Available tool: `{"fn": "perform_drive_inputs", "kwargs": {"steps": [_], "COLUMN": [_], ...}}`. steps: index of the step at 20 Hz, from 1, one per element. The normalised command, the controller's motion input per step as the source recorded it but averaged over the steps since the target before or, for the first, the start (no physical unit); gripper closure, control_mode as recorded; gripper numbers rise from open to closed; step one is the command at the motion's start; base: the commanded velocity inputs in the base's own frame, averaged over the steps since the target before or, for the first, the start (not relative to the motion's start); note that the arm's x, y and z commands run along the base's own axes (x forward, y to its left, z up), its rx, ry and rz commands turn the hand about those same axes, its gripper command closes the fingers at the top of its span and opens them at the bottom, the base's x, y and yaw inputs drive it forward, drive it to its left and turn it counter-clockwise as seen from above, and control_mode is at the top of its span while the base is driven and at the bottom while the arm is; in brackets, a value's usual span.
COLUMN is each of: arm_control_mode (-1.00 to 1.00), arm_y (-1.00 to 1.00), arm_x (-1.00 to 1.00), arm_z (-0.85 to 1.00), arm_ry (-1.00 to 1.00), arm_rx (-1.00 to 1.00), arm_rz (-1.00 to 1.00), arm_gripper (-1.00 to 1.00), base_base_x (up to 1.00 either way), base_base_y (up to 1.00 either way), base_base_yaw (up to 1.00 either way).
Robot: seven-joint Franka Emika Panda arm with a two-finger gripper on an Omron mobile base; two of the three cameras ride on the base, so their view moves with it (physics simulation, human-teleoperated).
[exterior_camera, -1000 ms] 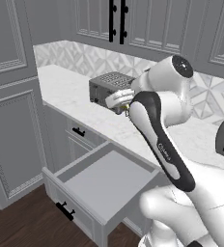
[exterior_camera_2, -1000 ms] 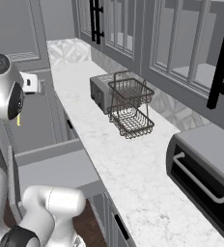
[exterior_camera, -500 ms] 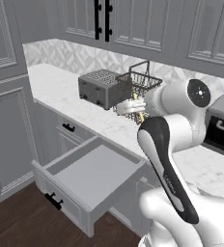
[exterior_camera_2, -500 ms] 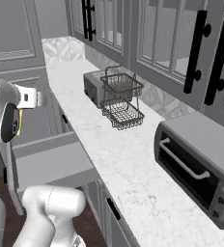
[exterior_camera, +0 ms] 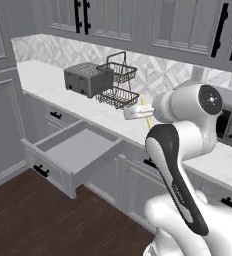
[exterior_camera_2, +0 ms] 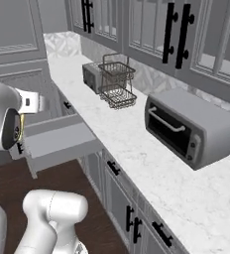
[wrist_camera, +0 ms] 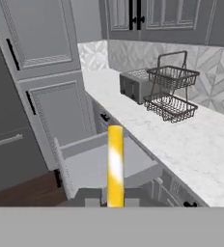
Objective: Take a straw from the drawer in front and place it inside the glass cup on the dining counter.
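Back from the open wide grey drawer (exterior_camera: 73,152), I had my two-finger gripper (exterior_camera: 131,114) clamped on the thin yellow straw (wrist_camera: 115,165), so the pick was done and the carry to the cup remained.

The straw (wrist_camera: 115,166) ran off the bottom of the hand view, its lower end unseen. In the left base view it (exterior_camera: 146,112) was visible below the gripper beside the wire rack (exterior_camera: 117,82). The drawer's (exterior_camera_2: 57,140) front panel was cut by the arm in the right base view.
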Motion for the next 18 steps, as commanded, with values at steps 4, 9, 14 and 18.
{"fn": "perform_drive_inputs", "kwargs": {"steps": [4, 9, 14, 18], "arm_control_mode": [1.00, 1.00, 1.00, 1.00], "arm_y": [0.00, 0.00, 0.00, 0.00], "arm_x": [0.00, 0.00, 0.00, 0.00], "arm_z": [0.00, 0.00, 0.00, 0.00], "arm_ry": [0.00, 0.00, 0.00, 0.00], "arm_rx": [0.00, 0.00, 0.00, 0.00], "arm_rz": [0.00, 0.00, 0.00, 0.00], "arm_gripper": [1.00, 1.00, 1.00, 1.00], "base_base_x": [-0.86, -0.42, -0.04, 0.00], "base_base_y": [0.45, 0.44, 0.35, 0.31], "base_base_yaw": [0.51, 0.82, 0.93, 0.97]}}
